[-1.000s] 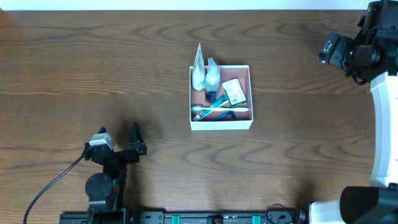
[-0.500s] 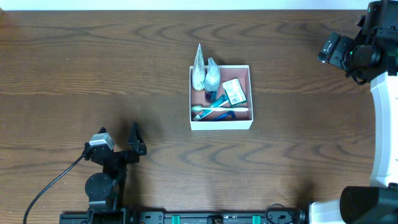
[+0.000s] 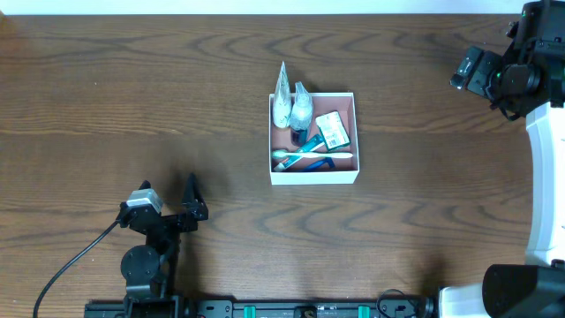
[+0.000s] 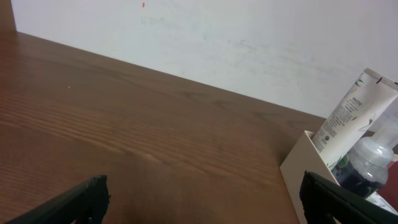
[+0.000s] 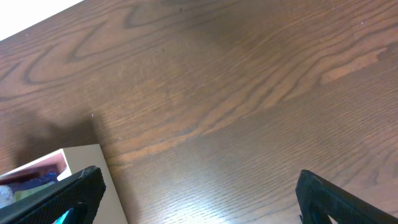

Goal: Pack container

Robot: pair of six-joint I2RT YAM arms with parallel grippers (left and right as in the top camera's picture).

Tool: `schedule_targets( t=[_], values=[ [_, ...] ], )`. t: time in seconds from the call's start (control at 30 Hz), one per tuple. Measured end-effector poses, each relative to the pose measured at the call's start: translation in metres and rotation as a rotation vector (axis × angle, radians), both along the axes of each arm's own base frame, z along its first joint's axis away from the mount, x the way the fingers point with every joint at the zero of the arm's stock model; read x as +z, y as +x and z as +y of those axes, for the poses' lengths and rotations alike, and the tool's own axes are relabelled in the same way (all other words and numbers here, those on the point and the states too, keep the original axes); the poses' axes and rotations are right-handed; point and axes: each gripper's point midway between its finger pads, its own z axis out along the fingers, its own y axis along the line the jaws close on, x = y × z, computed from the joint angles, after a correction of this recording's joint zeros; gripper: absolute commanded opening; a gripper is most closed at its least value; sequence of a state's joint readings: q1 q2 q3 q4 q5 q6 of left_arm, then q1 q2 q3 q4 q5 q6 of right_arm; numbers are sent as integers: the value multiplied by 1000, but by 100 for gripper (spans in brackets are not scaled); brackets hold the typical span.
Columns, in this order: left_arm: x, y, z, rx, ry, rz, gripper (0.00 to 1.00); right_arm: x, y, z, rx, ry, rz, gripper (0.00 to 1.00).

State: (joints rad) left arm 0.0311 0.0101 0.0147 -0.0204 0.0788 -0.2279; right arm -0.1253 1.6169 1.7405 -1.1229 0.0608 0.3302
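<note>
The container (image 3: pixel 313 177) sits mid-way across the table (image 3: pixel 132 88), holding a tube (image 3: pixel 282 95), bottle (image 3: pixel 302 108), toothbrush (image 3: pixel 314 156) and small box (image 3: pixel 333 130). I see no toiletry outside it. Both grippers, left (image 3: pixel 169 187) and right (image 5: pixel 199 193), are spread wide and empty, well apart from it. Packing looks done to me.

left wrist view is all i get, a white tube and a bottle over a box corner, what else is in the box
Observer: Overhead, the box also holds a toothbrush lying across its near side.
Operator: anything more in there
Observer: A small green and white packet lies flat beside the bottle.
Operator: where is the other arm
Observer: The right gripper sits open and empty off by the table's far right corner.
</note>
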Motion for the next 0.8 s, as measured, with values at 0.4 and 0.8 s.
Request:
schedule_targets(
  t=[0.4,0.8],
  values=[
    [0,0,0,0,0,0,98,0,0,0,0,0,0,99],
    [0,0,0,0,0,1,98,66,-39,26,57,-20,-189,99]
  ],
)
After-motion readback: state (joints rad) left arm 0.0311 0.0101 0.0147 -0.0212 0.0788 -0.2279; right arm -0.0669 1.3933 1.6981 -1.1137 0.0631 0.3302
